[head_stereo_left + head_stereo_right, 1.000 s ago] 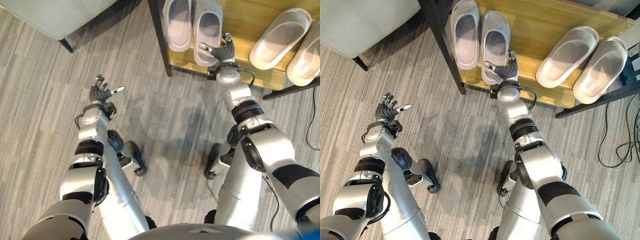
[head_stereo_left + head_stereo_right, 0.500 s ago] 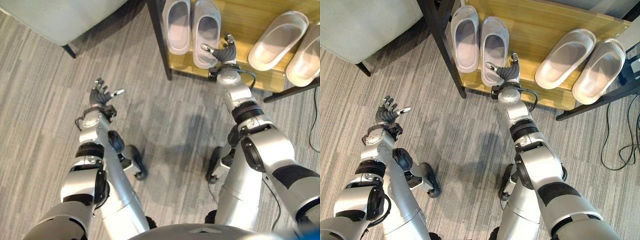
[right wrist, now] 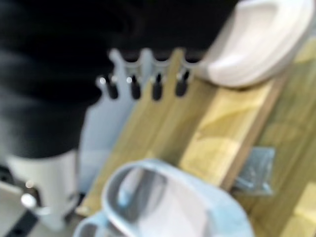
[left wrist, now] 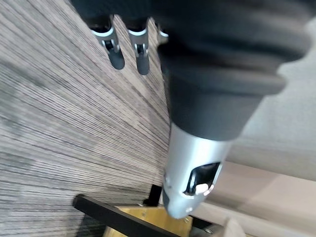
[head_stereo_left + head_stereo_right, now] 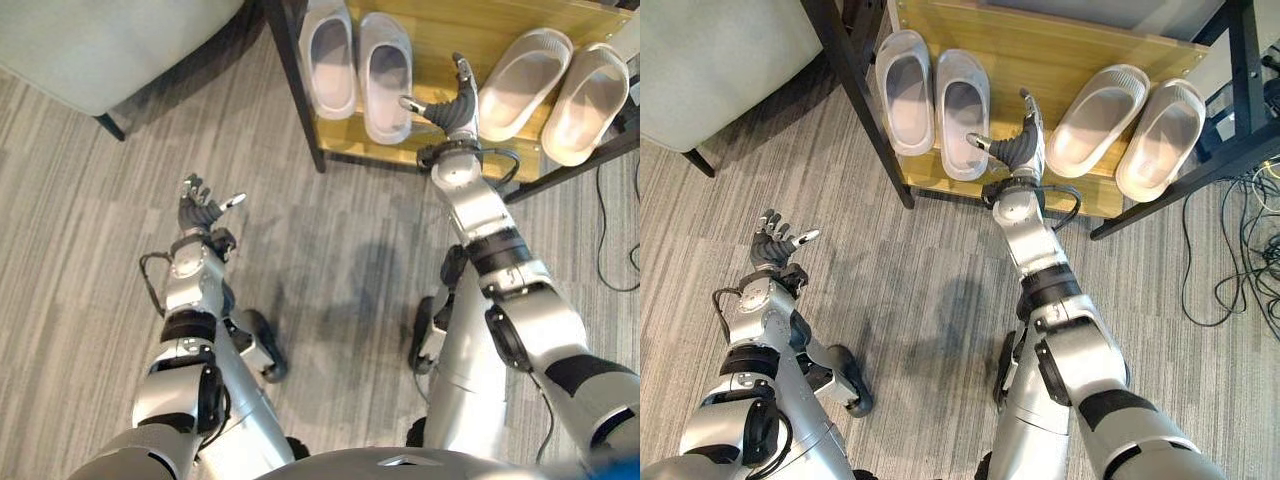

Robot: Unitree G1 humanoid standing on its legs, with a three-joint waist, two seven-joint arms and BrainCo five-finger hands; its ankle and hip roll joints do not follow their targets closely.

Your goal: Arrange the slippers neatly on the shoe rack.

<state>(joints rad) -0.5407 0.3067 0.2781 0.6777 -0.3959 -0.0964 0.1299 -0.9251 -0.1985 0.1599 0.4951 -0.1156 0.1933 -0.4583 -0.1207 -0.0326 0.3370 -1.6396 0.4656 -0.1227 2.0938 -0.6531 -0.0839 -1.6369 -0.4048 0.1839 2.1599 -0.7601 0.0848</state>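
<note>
**Operator:** Report shelf status.

**Inspector:** The shoe rack [image 5: 1060, 45] carries four slippers on its wooden shelf. The grey pair sits at the robot's left end: left grey slipper [image 5: 902, 90] and right grey slipper [image 5: 962, 112], side by side, parallel, toes pointing away from the robot. The beige pair sits at the right end: inner beige slipper [image 5: 1096, 105] and outer beige slipper [image 5: 1161, 125]. Both lie at a slant relative to the shelf edge, close together.

**Operator:** Hand status.

**Inspector:** The right hand [image 5: 1020, 148] is over the shelf, in the bare gap between the right grey slipper and the inner beige slipper. Its fingers are extended, thumb spread toward the grey slipper; it holds nothing. Contact with either slipper cannot be confirmed. The left hand [image 5: 200, 207] hangs over the carpet [image 5: 90, 250], well apart from the rack, fingers loosely spread, empty.

**Operator:** Progress assessment.

**Inspector:** Judged from the layout: all four slippers are already on the rack, and no slipper is on the carpet. The grey pair appears finished. The remaining work is probably squaring the beige pair to the shelf edge so it matches the grey pair. The right hand is placed well for that correction.
</note>
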